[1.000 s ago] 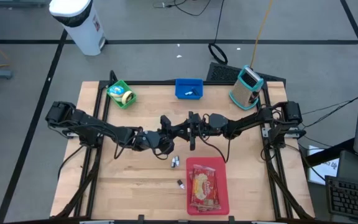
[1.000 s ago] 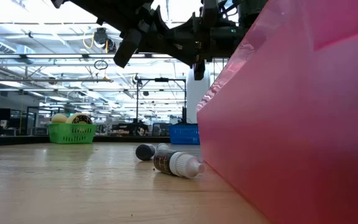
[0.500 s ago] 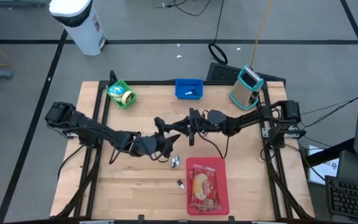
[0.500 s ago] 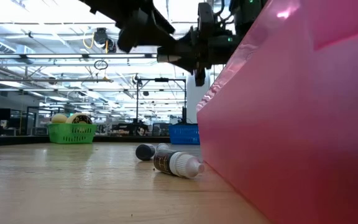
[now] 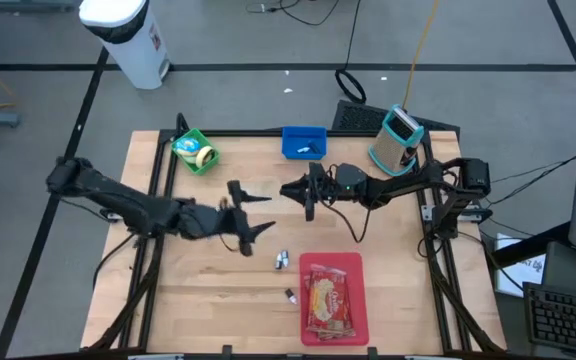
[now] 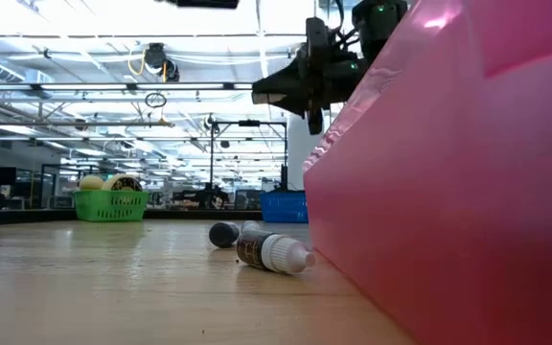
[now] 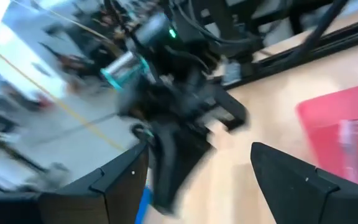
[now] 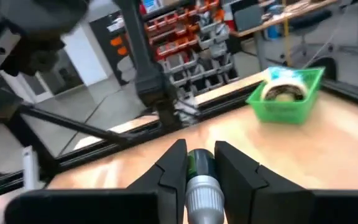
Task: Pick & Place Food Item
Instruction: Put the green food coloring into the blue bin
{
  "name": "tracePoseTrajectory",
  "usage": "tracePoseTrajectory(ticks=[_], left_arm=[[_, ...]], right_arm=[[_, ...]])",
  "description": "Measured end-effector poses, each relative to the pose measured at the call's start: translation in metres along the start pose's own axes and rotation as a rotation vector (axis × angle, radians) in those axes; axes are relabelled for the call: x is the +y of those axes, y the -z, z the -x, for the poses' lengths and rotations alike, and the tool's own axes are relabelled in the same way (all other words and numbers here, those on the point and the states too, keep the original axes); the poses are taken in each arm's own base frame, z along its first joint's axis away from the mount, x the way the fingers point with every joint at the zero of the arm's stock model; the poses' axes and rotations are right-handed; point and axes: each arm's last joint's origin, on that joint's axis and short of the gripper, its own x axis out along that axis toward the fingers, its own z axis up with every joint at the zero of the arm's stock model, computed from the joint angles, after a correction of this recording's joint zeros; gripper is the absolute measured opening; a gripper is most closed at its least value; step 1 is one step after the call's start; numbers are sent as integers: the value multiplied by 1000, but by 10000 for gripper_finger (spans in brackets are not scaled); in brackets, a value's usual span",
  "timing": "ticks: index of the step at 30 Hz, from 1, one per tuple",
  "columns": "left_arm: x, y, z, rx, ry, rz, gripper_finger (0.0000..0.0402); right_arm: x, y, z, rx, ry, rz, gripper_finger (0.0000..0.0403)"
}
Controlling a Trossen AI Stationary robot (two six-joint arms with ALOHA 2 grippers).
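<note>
Here the wooden table (image 5: 198, 300) carries a red tray (image 5: 332, 298) near its front edge, right of centre, and a flat food packet (image 5: 329, 300) lies inside that tray. In the low view the tray's pink wall (image 6: 448, 192) fills the right side of the picture.

The left arm reaches from the table's left side toward the middle, and the left gripper (image 5: 247, 209) hangs above bare wood with its 2 fingers spread wide apart and nothing between them; the left wrist view shows both dark fingers (image 7: 120, 180) with a clear gap between them.

The right arm comes in from the right side, its right gripper (image 5: 301, 190) just across a gap from the left one, raised above the table. Its fingers are clamped on a small bottle (image 8: 199, 177) with a green body and a silver cap, which the right wrist view shows held between them.

Along the far edge stand a green basket (image 5: 194, 151) on the left, a blue bin (image 5: 304, 142) in the middle and a teal device (image 5: 397, 139) to the right.

2 small bottles (image 5: 280, 260) lie on the wood just beside the tray's far left corner, and another small item (image 5: 290, 295) lies near its left side.
</note>
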Motion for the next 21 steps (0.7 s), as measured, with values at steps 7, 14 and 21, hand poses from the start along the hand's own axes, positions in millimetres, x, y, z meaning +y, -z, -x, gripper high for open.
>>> tracePoseTrajectory(ticks=[7,14,21], left_arm=[[28,50,14,-84,172,243,281],[32,97,16,-246,99,440,280],[31,116,13,-237,70,487,281]], right_arm=[[-19,-17,6,-40,138,37,55],[-50,-38,1,117,334,25,55],[-72,-68,0,226,570,147,54]])
